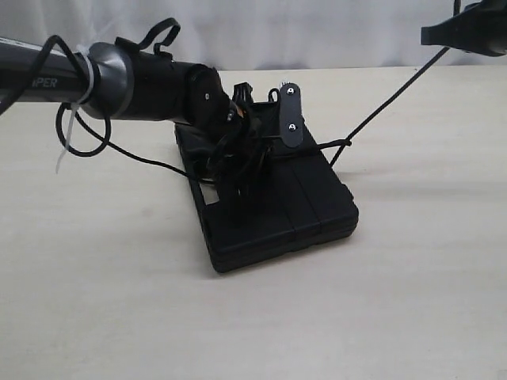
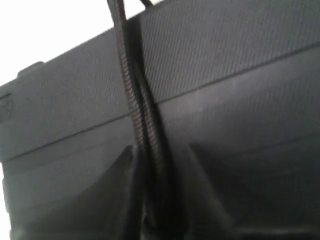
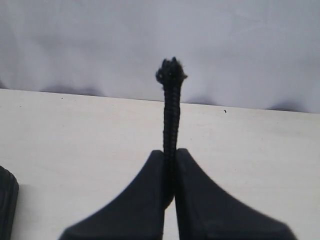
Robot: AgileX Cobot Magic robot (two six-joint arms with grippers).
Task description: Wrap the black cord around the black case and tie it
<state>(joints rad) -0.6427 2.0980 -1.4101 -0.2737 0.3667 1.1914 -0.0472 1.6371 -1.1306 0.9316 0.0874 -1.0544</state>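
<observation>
Pale tabletop and white backdrop

The matte beige table point(image 1: 119, 301) is lit evenly; a wrinkled white curtain point(image 1: 317, 32) hangs behind it.

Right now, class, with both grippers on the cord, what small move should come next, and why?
Probably the right gripper should pull its end slightly farther away. It pinches the black cord near its frayed tip, and the line runs taut to the black case, where the left gripper pins two strands against the lid. Tension would snug the wrap.

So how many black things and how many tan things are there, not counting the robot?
Black: 2, the black case and the black cord
Tan: 1, the table
Total: 3
</observation>
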